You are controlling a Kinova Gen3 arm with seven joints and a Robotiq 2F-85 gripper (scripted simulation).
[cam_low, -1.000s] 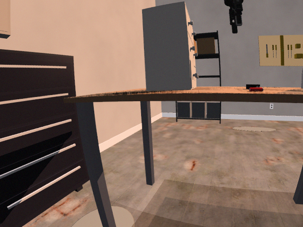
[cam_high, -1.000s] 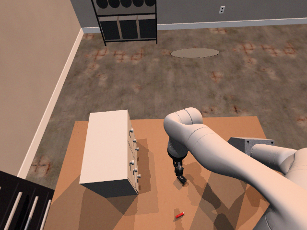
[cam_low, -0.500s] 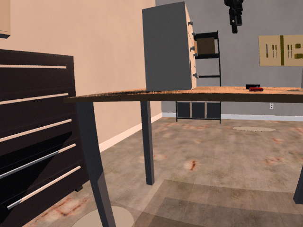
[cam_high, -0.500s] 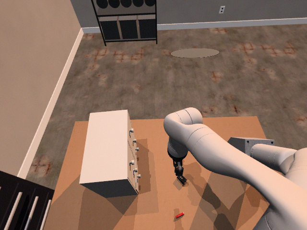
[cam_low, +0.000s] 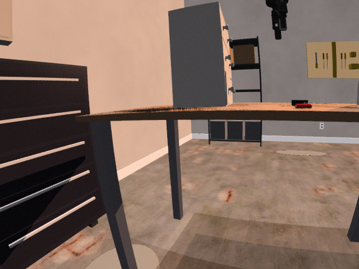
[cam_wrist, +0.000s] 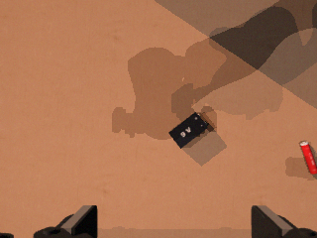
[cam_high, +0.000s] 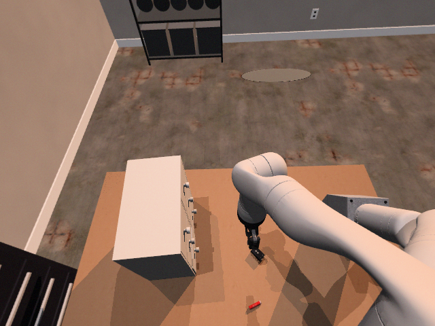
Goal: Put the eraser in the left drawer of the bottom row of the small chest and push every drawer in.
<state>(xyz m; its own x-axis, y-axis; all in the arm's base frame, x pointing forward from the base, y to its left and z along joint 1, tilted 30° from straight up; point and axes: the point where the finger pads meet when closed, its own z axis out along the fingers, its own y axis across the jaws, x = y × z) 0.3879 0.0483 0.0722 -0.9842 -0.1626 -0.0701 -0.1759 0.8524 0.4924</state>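
Small chest (cam_high: 151, 210) near counter (cam_high: 217, 308) left edge, drawers apparently all in. Open counter between its front and gripper (cam_high: 253, 242). Fingers released, holding nothing, high above. Black 9V-marked block (cam_wrist: 188, 130), possibly the eraser, lies below them. Red cylinder (cam_high: 254, 304) near front edge.

"9V" on the small black block (cam_wrist: 188, 131).
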